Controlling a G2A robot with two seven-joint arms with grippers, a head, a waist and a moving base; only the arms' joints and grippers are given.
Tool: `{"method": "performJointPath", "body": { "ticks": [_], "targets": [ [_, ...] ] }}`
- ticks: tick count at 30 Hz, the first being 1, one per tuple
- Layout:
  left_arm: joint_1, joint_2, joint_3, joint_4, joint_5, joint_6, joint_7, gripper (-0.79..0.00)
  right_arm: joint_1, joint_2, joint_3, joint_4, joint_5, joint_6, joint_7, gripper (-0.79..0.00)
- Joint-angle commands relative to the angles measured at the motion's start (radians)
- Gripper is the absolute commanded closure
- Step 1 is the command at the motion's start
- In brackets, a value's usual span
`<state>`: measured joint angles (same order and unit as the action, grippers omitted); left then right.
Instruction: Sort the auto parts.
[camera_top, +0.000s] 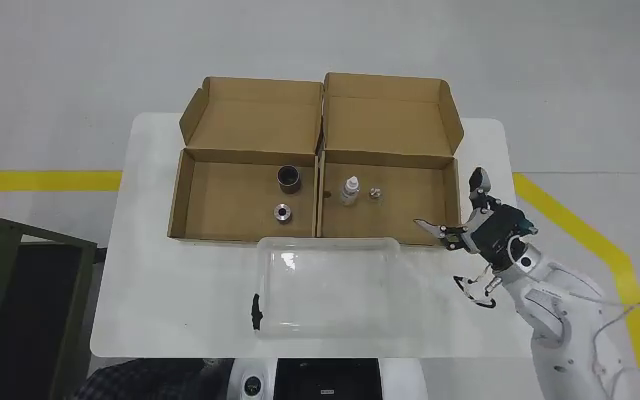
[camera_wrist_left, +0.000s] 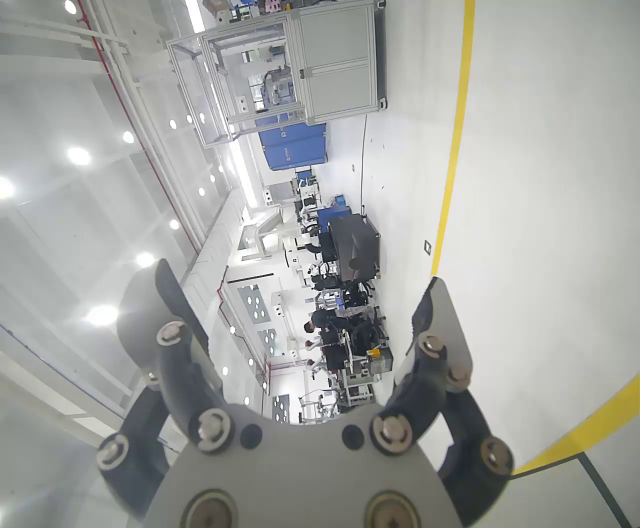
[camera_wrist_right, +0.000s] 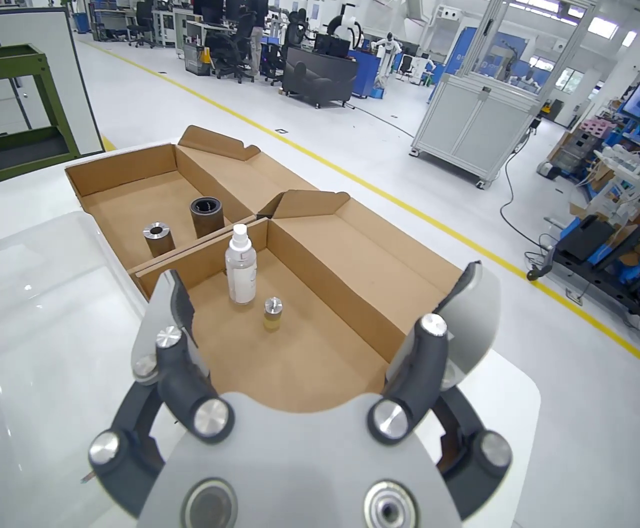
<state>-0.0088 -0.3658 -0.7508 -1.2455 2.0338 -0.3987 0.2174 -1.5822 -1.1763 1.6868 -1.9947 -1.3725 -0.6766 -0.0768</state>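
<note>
Two open cardboard boxes sit side by side at the back of the white table. The left box (camera_top: 200, 205) holds a dark ring-shaped cylinder (camera_top: 289, 178) (camera_wrist_right: 206, 217) and a short metal cylinder (camera_top: 283, 211) (camera_wrist_right: 159, 239). In the right box (camera_top: 400, 215) stand a clear spray bottle (camera_top: 349, 189) (camera_wrist_right: 241, 272) and a small metal-capped part (camera_top: 376, 191) (camera_wrist_right: 273, 314). My right gripper (camera_top: 447, 255) (camera_wrist_right: 322, 280) is open and holds nothing; it hovers at the right box's front right corner, facing the boxes. My left gripper (camera_wrist_left: 300, 290) is open with nothing in it, turned toward the room.
A clear plastic tray (camera_top: 330, 290) (camera_wrist_right: 55, 280) lies in front of the boxes. A small black object (camera_top: 256, 311) rests by its left front corner. A dark green cart (camera_top: 40, 300) stands off the table's left side. Both box lids lie open at the back.
</note>
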Motion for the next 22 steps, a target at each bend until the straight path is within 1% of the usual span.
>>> {"method": "performJointPath", "body": {
  "ticks": [1,6,22],
  "targets": [
    [0.0,0.0,0.0,0.0,0.0,0.0,0.0,-0.785,-0.021,0.001,0.018,-0.006,-0.001,0.011,-0.012,-0.785],
    [0.0,0.0,0.0,0.0,0.0,0.0,0.0,-0.785,-0.065,0.005,0.056,-0.003,0.012,0.025,-0.038,-0.785],
    [0.0,0.0,0.0,0.0,0.0,0.0,0.0,-0.784,-0.066,0.005,0.058,-0.003,0.014,0.024,-0.039,-0.785]
  ]
}}
